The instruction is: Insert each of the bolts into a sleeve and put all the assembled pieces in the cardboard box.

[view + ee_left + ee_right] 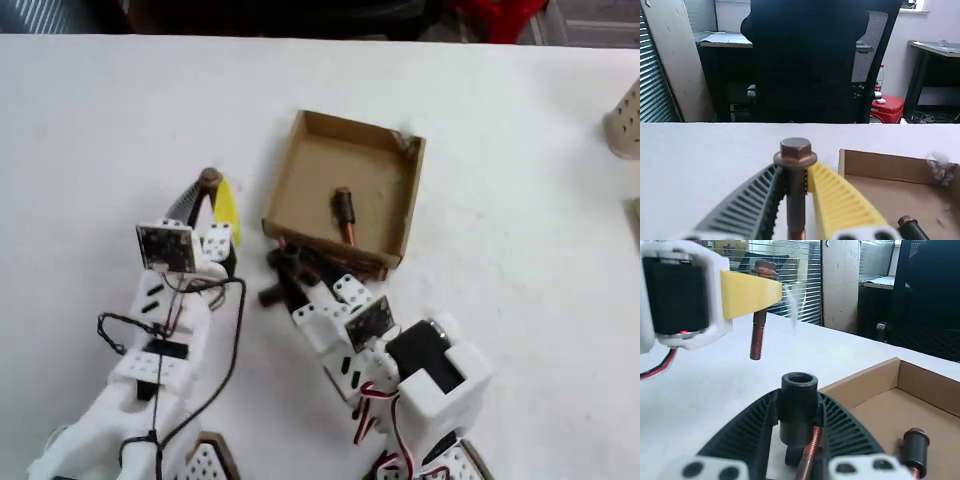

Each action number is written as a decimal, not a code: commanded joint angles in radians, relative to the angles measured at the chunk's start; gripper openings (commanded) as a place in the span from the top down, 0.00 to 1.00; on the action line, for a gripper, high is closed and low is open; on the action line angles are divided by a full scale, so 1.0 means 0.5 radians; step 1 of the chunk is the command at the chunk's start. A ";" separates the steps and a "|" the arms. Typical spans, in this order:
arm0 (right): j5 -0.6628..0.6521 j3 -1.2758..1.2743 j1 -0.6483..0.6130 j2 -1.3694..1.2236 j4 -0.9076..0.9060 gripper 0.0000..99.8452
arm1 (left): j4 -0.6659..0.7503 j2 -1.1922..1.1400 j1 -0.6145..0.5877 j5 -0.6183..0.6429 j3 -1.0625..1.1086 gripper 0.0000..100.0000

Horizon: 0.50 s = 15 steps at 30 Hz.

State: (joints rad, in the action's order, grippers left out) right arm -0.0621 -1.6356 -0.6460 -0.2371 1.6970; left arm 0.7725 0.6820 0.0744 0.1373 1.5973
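Note:
My left gripper [796, 175] is shut on a copper bolt [795, 165], which stands upright, head up, between the grey and yellow fingers. In the high view this left gripper [212, 188] is left of the cardboard box [290, 170]. My right gripper [799, 420] is shut on a black sleeve [799, 405] with its open bore facing up. It is at the box's near left corner, where the right gripper [284, 263] shows from above. The held bolt [759, 325] hangs beyond the sleeve and above it. An assembled piece [344, 216] lies in the box.
A second copper threaded shank [809, 457] shows under the held sleeve. A dark piece [271, 297] lies on the table near the right gripper. A pale perforated object [625, 122] stands at the far right edge. Open white table lies left of the box and behind it.

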 commanded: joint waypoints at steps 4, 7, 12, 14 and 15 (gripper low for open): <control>0.012 0.012 0.020 0.002 0.048 0.98 | 0.092 0.084 0.060 0.021 -0.049 0.93; 0.012 0.021 0.017 0.002 0.002 0.98 | 0.092 0.084 0.100 0.025 -0.083 0.96; 0.012 0.086 0.029 0.002 -0.060 0.98 | 0.092 0.133 0.198 0.025 -0.095 0.98; 0.012 0.086 0.029 0.002 -0.060 0.98 | 0.089 0.216 0.238 0.025 -0.058 0.98; 0.012 0.089 0.029 0.002 -0.060 0.98 | 0.089 0.272 0.253 0.025 -0.034 0.98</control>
State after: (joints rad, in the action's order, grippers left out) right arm -0.0621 -1.6126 -0.6414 -0.2371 1.6694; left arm 0.7894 0.7112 0.1573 0.1419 1.5988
